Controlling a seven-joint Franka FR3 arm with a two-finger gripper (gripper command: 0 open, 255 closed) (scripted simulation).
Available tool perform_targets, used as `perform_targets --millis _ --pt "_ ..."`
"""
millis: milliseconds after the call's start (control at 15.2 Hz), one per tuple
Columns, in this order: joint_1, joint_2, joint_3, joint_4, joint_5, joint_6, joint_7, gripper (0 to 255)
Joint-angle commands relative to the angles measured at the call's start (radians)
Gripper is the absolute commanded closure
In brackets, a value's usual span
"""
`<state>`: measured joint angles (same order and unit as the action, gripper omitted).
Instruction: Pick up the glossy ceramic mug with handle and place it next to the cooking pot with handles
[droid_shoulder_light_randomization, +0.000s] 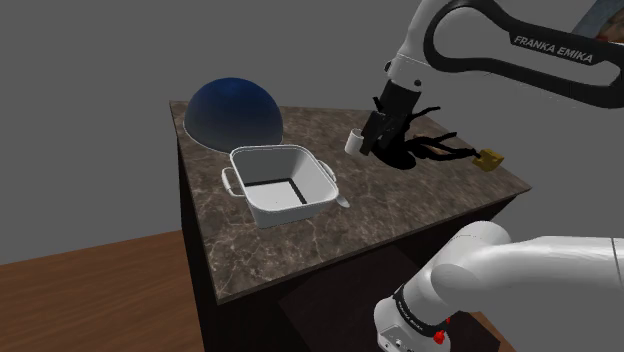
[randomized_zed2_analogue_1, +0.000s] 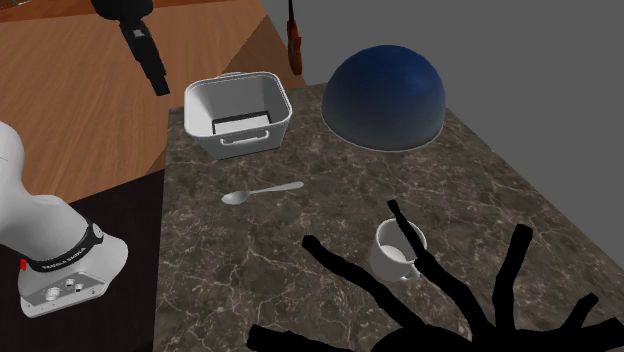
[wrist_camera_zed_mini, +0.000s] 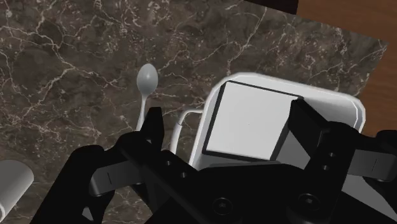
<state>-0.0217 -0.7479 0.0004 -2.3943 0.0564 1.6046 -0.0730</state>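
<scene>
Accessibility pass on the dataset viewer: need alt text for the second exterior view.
A white mug stands upright on a dark marbled counter, well apart from a white square pot with handles; a spoon lies between them. A blue dome sits beside the pot, a black branching object sprawls in the foreground, and the black gripper hangs at the upper left.

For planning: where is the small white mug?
In the shoulder view, the small white mug stands on the dark marbled counter, right of the white square pot.

The words "FRANKA EMIKA" are printed in white capitals along the dark band of the white arm (droid_shoulder_light_randomization: 552, 48).
</scene>
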Motion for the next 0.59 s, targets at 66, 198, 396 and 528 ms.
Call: perform_targets --millis 66,198,396,528 --pt "-0.007 0.022 -0.013 0.0 -0.012 0.022 -0.015 0" --pt "-0.021 0.07 -0.039 0.005 -0.035 0.066 -0.045 0" --pt "-0.041 0.148 -0.077 0.02 -0.065 0.13 -0.088 0" --pt "-0.054 0.204 -0.102 0.036 -0.081 0.172 -0.115 0"
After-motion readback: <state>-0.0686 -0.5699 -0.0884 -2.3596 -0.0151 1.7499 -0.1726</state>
